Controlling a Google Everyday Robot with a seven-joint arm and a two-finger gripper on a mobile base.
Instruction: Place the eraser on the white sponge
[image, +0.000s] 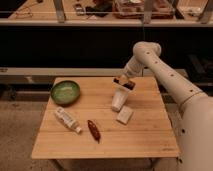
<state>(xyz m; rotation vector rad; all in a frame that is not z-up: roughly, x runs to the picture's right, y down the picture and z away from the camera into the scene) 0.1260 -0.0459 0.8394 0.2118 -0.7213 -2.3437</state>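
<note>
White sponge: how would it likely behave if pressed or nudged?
The white sponge looks like a small soft-edged block, so probably light and squashy; a nudge may slide it. It lies flat on the table, so rolling seems unlikely. The tool hangs above the white cup beside it.

Eraser (123, 83): dark bar in gripper (124, 81), aloft. White sponge (125, 115): cream block, lying flat.
</note>
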